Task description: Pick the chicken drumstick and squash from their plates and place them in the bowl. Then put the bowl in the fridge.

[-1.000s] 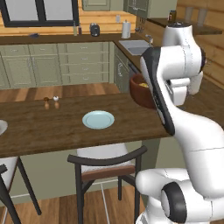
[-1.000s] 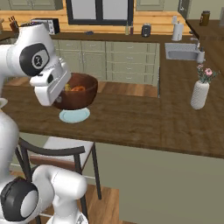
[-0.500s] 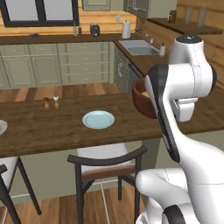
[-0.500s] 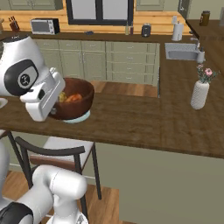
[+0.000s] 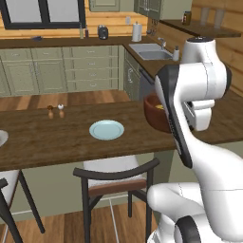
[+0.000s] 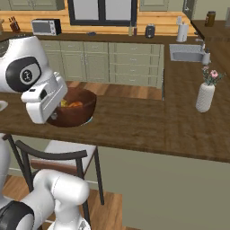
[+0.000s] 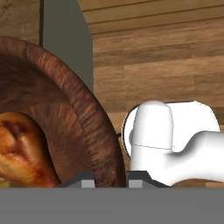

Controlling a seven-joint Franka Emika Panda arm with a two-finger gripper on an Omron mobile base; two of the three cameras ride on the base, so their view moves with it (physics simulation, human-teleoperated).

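My gripper is shut on the thick rim of the dark reddish-brown bowl, holding it up at the near edge of the island counter. Inside the bowl lies the glossy orange-brown chicken drumstick. The right base view shows the bowl partly behind my hand, with the yellow squash beside the drumstick. A pale blue plate sits bare on the counter, and a whitish plate shows at the left edge. The fridge is out of view.
Salt and pepper shakers stand behind the blue plate. A dark chair is tucked under the counter's near edge. A white vase with flowers stands on the right part of the counter. Wood floor lies below the bowl.
The arm has swung and its hand has turned, bringing the held bowl a little lower and closer to the base. The plates and counter items have stayed put.
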